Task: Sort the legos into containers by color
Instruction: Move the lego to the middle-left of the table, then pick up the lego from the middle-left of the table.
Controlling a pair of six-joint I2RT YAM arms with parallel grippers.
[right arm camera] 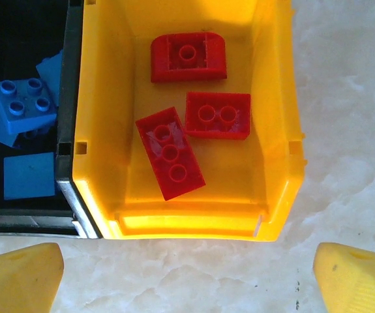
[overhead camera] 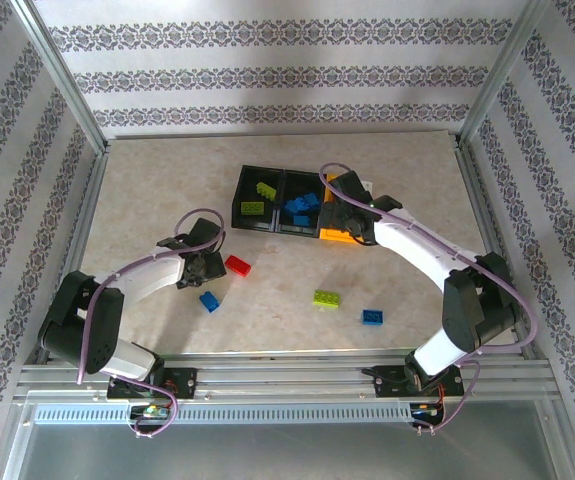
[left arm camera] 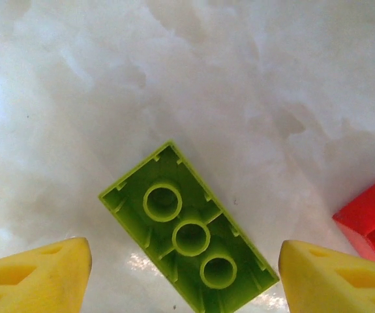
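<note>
The chief risk sits with the left gripper [left arm camera: 186, 279], whose yellow fingertips [left arm camera: 34, 274] stand spread wide above the table [left arm camera: 187, 65] with nothing held. The lime green brick [left arm camera: 188, 229] beneath it lies hollow side up and turned diagonally to the line of closing. If the jaws come together as they stand, the pads would likely meet opposite corners rather than flat sides. The brick could then spin, skid over the glossy surface or pop free, so a wrist turn to square up seems wise. A red brick [left arm camera: 372, 218] sits just beside the fingertip at the right of the wrist view, apart from the green one. A descent that drifts that way could knock it or pinch it as well, carrying the wrong colour to the bins. The lime green brick lies between the two fingertips, roughly centred and touching neither, its near corner cut off by the bottom edge of that view. The right gripper [right arm camera: 187, 280] hovers with jaws spread and empty at the near wall of the yellow bin [right arm camera: 275, 130], where three red bricks [right arm camera: 169, 153] lie. Blue bricks [right arm camera: 24, 104] lie in the black bin [right arm camera: 68, 98] joined beside it. In the top view a loose green brick [overhead camera: 326, 298] and two loose blue bricks [overhead camera: 209, 301] lie on the table, so the sorting appears unfinished.
</note>
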